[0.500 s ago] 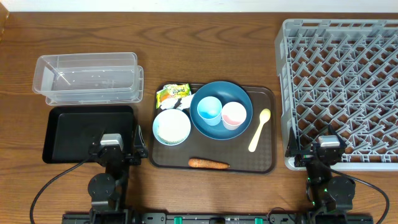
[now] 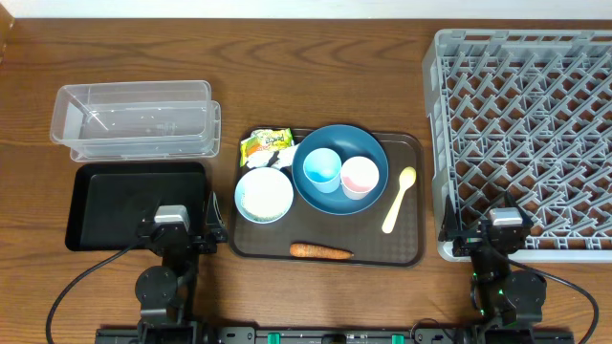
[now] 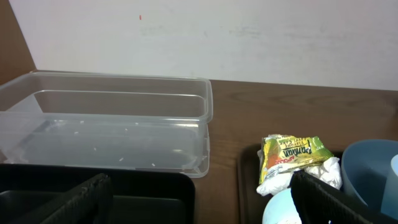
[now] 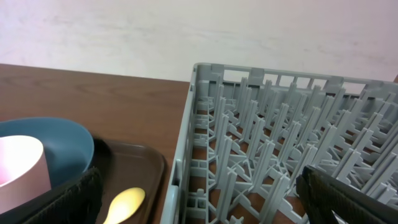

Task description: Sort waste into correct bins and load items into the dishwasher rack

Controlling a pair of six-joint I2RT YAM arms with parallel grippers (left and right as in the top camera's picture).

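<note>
Left gripper (image 2: pixel 174 225) and right gripper (image 2: pixel 504 229) hang released and empty on either side of the brown rectangular serving tray (image 2: pixel 406 250) on the worktop. If I lift the large dark-blue bowl (image 2: pixel 340 139) off that tray with the small light-blue cup (image 2: pixel 321 169) and pink cup (image 2: pixel 360 177) inside, I judge they could tip out. Only the overhead view shows the small orange carrot (image 2: pixel 321 251); neither wrist view does.

The surface (image 2: pixel 316 57) is brown wood grain with a soft sheen. At upper left, the tub (image 2: pixel 134 119) is clear glossy plastic. Below it, the black tray (image 2: pixel 96 205) looks smooth and faintly shiny. The rack (image 2: pixel 526 124) at right is matt grey plastic. The snack wrapper (image 2: pixel 260 145) is glossy printed film, and the paper (image 3: pixel 323 169) beside it is crumpled and matt.
</note>
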